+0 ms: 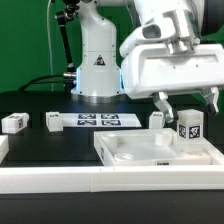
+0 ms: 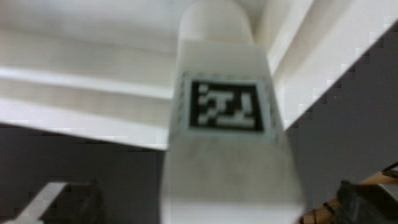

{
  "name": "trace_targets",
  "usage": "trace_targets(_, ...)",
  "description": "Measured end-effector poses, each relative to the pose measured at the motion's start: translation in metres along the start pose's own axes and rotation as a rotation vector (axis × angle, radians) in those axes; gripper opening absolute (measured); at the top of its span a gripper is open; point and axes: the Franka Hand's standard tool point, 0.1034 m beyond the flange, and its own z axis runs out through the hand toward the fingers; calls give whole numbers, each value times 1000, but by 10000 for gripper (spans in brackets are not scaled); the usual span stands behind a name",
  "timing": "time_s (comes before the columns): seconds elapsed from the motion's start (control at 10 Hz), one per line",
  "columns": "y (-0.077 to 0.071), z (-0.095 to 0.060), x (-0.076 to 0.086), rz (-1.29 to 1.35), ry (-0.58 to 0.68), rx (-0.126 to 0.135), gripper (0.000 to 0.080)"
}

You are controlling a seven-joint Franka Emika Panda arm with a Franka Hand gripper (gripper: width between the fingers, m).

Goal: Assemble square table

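Observation:
The square tabletop (image 1: 150, 152) lies at the exterior view's right with its raised rim up; in the wrist view it is the white slab (image 2: 80, 95) behind the leg. One tagged white leg (image 1: 190, 126) stands upright at its near right corner and fills the middle of the wrist view (image 2: 222, 120). My gripper (image 1: 188, 103) hangs over this leg, open. Its fingers (image 2: 365, 195) stand on either side of the leg with a gap on each side (image 2: 210, 205). Three more legs lie on the black table: two at the left (image 1: 15, 122) (image 1: 52, 121) and one near the tabletop (image 1: 157, 118).
The marker board (image 1: 95, 121) lies flat in the middle, in front of the robot base (image 1: 98, 65). A long white border rail (image 1: 90, 182) runs along the front edge. A green backdrop stands behind.

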Motion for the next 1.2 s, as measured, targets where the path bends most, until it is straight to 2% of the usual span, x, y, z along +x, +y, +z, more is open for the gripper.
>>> trace_targets(0.1,3,-4,4,-1,-1,0,649)
trace_targets(0.3,-4,-3,2,10,-32,25,649)
trace_targets(0.4,-3,-2,2,14,-35,26,649)
trace_targets(0.6,-10,2,-6,46,-158,100,649)
trace_targets(0.9,-5,3,-5,41,-295,148,649)
trace_targets(1.0,-11,2,-7,49,-342,166,649)
trace_targets(1.1,-18,-1,-9,45,-431,197,649)
trace_targets(1.2,-15,1,-4,46,-413,192,649)
